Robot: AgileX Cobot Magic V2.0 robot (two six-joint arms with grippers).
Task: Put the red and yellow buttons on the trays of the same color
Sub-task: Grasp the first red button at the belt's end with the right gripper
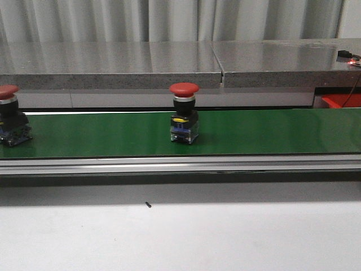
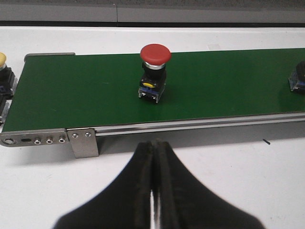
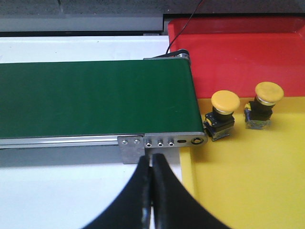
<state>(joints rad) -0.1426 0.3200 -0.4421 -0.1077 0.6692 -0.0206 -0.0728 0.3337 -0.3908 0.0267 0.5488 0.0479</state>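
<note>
Two red buttons stand on the green conveyor belt (image 1: pixel 271 132): one (image 1: pixel 184 113) at its middle, another (image 1: pixel 10 116) at the left edge of the front view. In the left wrist view a red button (image 2: pixel 154 71) stands upright on the belt, straight beyond my left gripper (image 2: pixel 155 144), which is shut and empty over the white table. My right gripper (image 3: pixel 151 160) is also shut and empty, near the belt's end bracket. Two yellow buttons (image 3: pixel 222 113) (image 3: pixel 263 105) stand on the yellow tray (image 3: pixel 238 191). Behind it lies the red tray (image 3: pixel 228 52). Neither gripper shows in the front view.
A yellow button (image 2: pixel 3 78) sits just past the belt's left end, cut by the frame edge. A dark button base (image 2: pixel 298 76) shows on the belt at the other edge. A grey stone ledge (image 1: pixel 113 65) runs behind the belt. A small black speck (image 1: pixel 148 205) lies on the white table.
</note>
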